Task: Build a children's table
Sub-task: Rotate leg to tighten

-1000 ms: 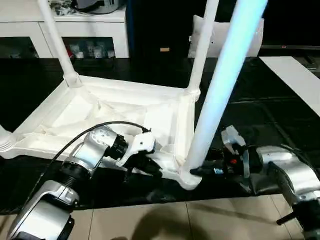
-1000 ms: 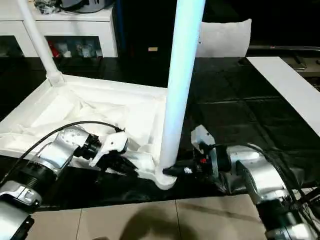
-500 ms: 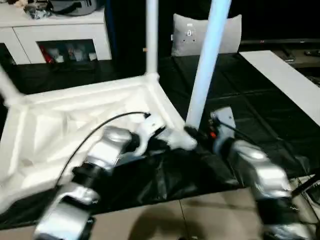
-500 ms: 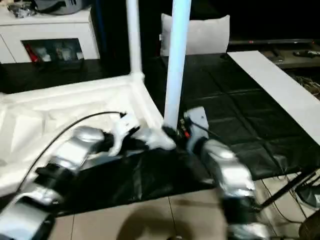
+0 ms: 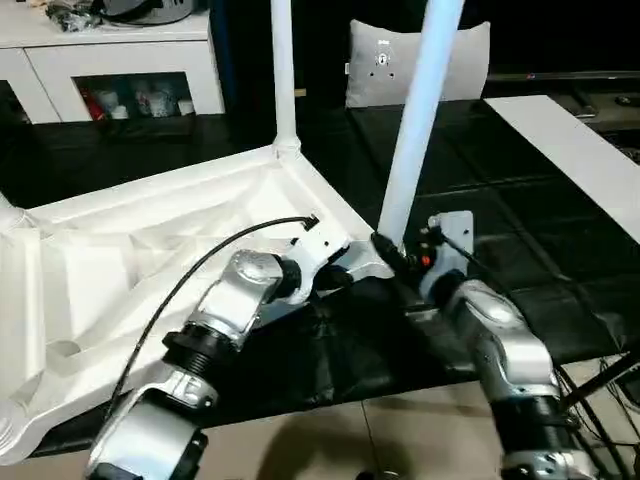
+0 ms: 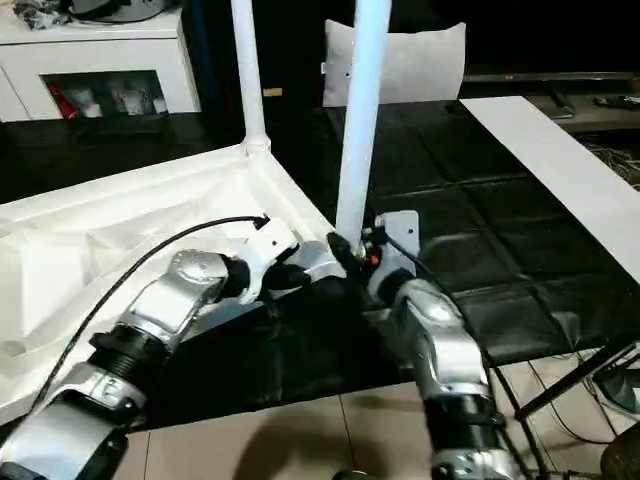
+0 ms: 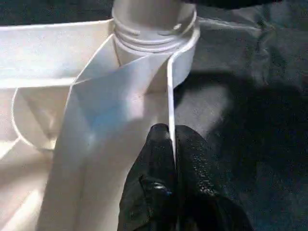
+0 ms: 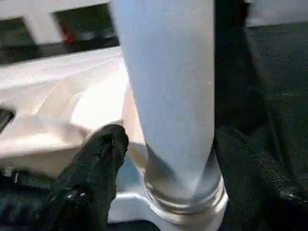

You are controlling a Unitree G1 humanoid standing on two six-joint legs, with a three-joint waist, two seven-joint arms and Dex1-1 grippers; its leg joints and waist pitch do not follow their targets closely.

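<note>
The table top point(image 5: 150, 250) lies upside down on a black mat point(image 5: 520, 260), ribbed underside up, and everything else can be placed from it. A leg point(image 5: 412, 130) stands upright in the near corner socket point(image 7: 156, 29), the one closest to both grippers; a second leg point(image 5: 283, 75) stands in the corner beyond it, toward the cabinet point(image 5: 120, 60). At the top's far-left edge the foot of another leg point(image 5: 8, 212) just shows.

The left gripper point(image 7: 172, 144) sits at the top's thin side wall point(image 7: 169, 91) just beside the near socket — its two black fingers point(image 7: 156, 154) are pressed together on that wall, one on each side, so it has hold of the top's rim.

The right gripper point(image 5: 385, 250) is at the base of the near leg, on the mat side of the corner. One black finger point(image 8: 103, 154) lies beside the leg close to the socket; the other is on the leg's other side, and the fingers stand apart from it.

A cushion point(image 5: 420, 55) leans upright beyond the top, behind the near leg, and a white board point(image 5: 570, 150) lies on the mat to the right of it.
</note>
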